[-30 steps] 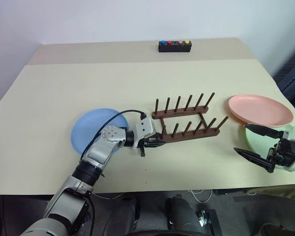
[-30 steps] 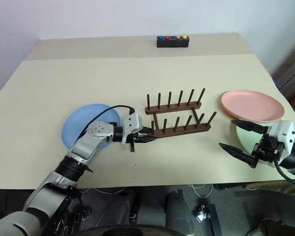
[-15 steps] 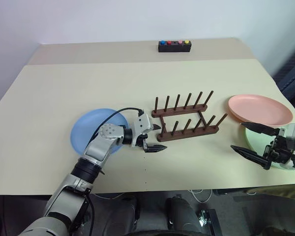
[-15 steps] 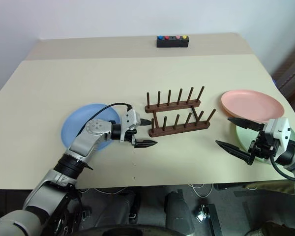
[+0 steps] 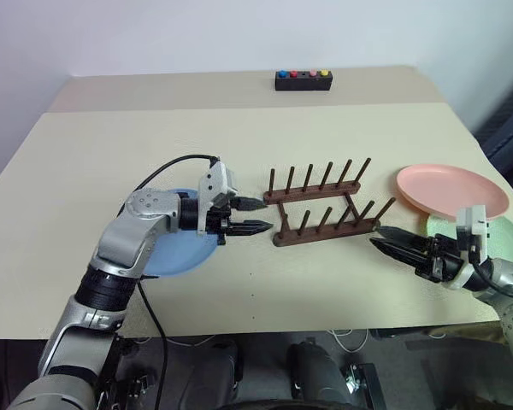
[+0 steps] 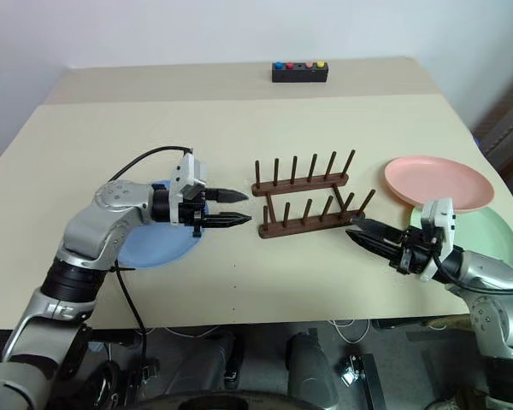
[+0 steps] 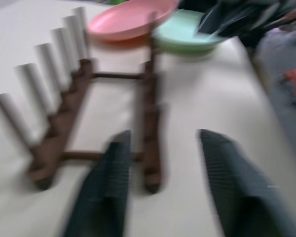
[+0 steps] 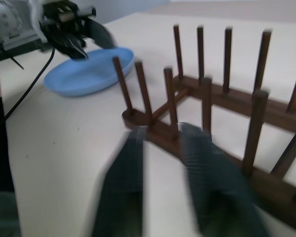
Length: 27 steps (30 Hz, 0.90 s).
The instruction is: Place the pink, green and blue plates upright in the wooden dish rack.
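Centrally, empty wooden dish rack (image 5: 325, 207) stands between both grippers.

The worktop (image 5: 239, 145) is pale beige, with a slightly pinker tan strip along its far edge. The wooden dish rack (image 5: 325, 213) is dark brown. One plate (image 5: 451, 190) is salmon pink, the plate beside it (image 5: 504, 243) pale mint green, and the third plate (image 5: 175, 254) light blue. A small black box (image 5: 303, 80) carries blue, red and yellow buttons. Both arms' fingers (image 6: 372, 235) are black.
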Tool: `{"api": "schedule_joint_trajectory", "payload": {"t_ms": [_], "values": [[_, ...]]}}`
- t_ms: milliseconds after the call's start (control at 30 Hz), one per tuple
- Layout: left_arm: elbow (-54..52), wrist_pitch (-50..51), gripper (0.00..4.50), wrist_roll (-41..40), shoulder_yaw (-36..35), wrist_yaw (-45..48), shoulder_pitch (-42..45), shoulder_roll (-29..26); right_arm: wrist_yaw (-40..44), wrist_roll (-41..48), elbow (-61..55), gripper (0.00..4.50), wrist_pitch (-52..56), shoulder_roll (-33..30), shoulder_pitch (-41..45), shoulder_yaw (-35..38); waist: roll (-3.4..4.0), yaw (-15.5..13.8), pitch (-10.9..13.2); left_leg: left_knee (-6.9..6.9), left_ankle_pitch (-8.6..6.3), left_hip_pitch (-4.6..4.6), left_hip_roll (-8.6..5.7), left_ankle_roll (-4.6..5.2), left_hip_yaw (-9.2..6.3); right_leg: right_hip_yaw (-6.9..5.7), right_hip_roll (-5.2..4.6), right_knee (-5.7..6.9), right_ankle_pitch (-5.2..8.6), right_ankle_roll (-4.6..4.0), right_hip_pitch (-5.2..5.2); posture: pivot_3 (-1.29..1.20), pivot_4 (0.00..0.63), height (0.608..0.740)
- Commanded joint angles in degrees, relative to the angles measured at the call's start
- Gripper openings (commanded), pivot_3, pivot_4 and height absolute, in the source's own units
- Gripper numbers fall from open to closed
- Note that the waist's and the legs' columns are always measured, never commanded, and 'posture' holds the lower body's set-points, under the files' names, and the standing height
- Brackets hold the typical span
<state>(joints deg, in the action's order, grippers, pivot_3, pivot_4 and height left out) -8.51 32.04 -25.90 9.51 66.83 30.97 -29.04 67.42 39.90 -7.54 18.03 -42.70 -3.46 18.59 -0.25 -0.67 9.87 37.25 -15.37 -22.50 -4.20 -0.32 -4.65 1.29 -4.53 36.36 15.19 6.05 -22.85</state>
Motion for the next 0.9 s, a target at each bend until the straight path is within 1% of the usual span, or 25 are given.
{"api": "schedule_joint_trajectory", "payload": {"t_ms": [33, 67, 100, 200, 300, 367, 433, 533, 667, 767, 900], "values": [[-7.2, 4.3, 0.11, -9.0, -3.5, 1.7, -0.4, 0.0, 2.3, -5.1, 1.6, 0.00, -4.6, -1.1, -0.4, -2.2, 0.00, 0.0, 0.0, 0.00, 0.00, 0.00, 0.00, 0.00, 0.00, 0.00, 0.00, 0.00, 0.00, 0.00, 0.00, 0.00, 0.150, 0.740], [-7.9, 5.5, 0.05, -10.1, -3.2, 1.7, -0.6, -0.1, 2.7, -6.6, 2.3, 0.00, -5.9, -1.0, -0.3, -3.1, 0.00, 0.0, 0.0, 0.02, 0.00, 0.00, 0.00, 0.00, 0.00, 0.00, 0.00, 0.00, 0.00, 0.00, 0.01, 0.00, 0.150, 0.740], [-7.8, 5.3, 0.05, -8.9, -1.5, 2.0, -1.0, -0.6, 2.4, -7.9, 3.0, 0.00, -6.9, -0.7, 0.2, -4.0, 0.00, -0.1, 0.0, 0.02, 0.00, 0.00, 0.00, 0.00, 0.00, 0.00, -0.01, 0.00, 0.00, 0.00, 0.02, 0.00, 0.150, 0.740], [-4.3, -0.6, 0.05, 0.0, 6.1, 1.8, -2.0, -1.4, -0.2, -14.7, 6.5, 0.00, -12.5, 0.1, 3.6, -7.3, 0.05, 0.1, 0.0, 0.01, 0.00, 0.08, -0.01, -0.01, 0.03, 0.00, 0.02, 0.00, 0.00, 0.00, 0.07, 0.00, 0.150, 0.740], [1.5, -4.8, 0.05, 6.2, 11.7, -1.0, -1.6, 1.7, -3.5, -23.7, 12.8, 0.00, -21.6, -0.1, 9.2, -10.8, 0.04, 0.0, 0.0, 0.02, 0.01, 0.11, -0.02, -0.01, 0.09, 0.00, 0.06, 0.02, 0.00, 0.00, 0.07, 0.00, 0.150, 0.740], [5.5, -8.5, 0.05, 10.8, 14.7, -2.6, -0.3, 3.8, -4.8, -26.1, 15.8, 0.00, -23.9, 0.2, 12.6, -12.1, 0.04, 0.0, 0.0, 0.03, 0.01, 0.11, -0.04, -0.02, 0.10, 0.00, 0.12, 0.03, 0.00, 0.00, 0.06, 0.00, 0.150, 0.740], [9.5, -11.6, 0.05, 14.1, 16.1, -5.1, 1.5, 6.7, -5.0, -27.6, 18.4, 0.00, -25.4, 0.2, 14.8, -13.5, 0.02, -0.2, 0.0, 0.02, 0.08, 0.09, -0.04, -0.14, 0.09, -0.01, 0.11, 0.02, 0.00, 0.00, 0.05, 0.00, 0.150, 0.740], [14.9, -15.2, 0.05, 18.8, 17.2, -8.7, 3.8, 9.5, -5.4, -31.0, 22.6, 0.00, -29.4, -0.1, 16.8, -15.6, 0.00, -0.2, 0.0, 0.05, 0.10, 0.05, -0.05, -0.16, 0.07, -0.04, 0.10, -0.01, 0.00, 0.00, 0.07, 0.00, 0.150, 0.740], [20.5, -18.5, 0.05, 23.0, 16.6, -13.5, 6.3, 12.7, -6.2, -32.6, 26.9, 0.00, -32.3, 0.7, 20.1, -17.2, 0.02, 0.2, 0.0, 0.04, 0.09, 0.08, -0.05, -0.15, 0.09, -0.02, 0.11, 0.01, 0.00, 0.00, 0.06, 0.00, 0.150, 0.740], [24.8, -22.0, 0.05, 26.7, 16.5, -16.7, 8.0, 13.5, -7.2, -34.9, 32.0, 0.00, -35.3, 1.7, 23.6, -18.9, 0.01, 0.3, 0.0, 0.07, 0.09, 0.10, -0.04, -0.15, 0.09, -0.02, 0.12, 0.06, 0.00, 0.01, 0.06, 0.00, 0.150, 0.740], [28.2, -24.6, 0.05, 28.3, 15.2, -18.4, 9.4, 13.4, -9.3, -39.2, 41.4, 0.00, -41.2, 3.3, 30.0, -21.8, 0.01, 0.6, 0.0, 0.08, 0.10, 0.13, -0.04, -0.16, 0.09, -0.02, 0.15, 0.10, 0.00, 0.01, 0.07, 0.00, 0.150, 0.740]]}}
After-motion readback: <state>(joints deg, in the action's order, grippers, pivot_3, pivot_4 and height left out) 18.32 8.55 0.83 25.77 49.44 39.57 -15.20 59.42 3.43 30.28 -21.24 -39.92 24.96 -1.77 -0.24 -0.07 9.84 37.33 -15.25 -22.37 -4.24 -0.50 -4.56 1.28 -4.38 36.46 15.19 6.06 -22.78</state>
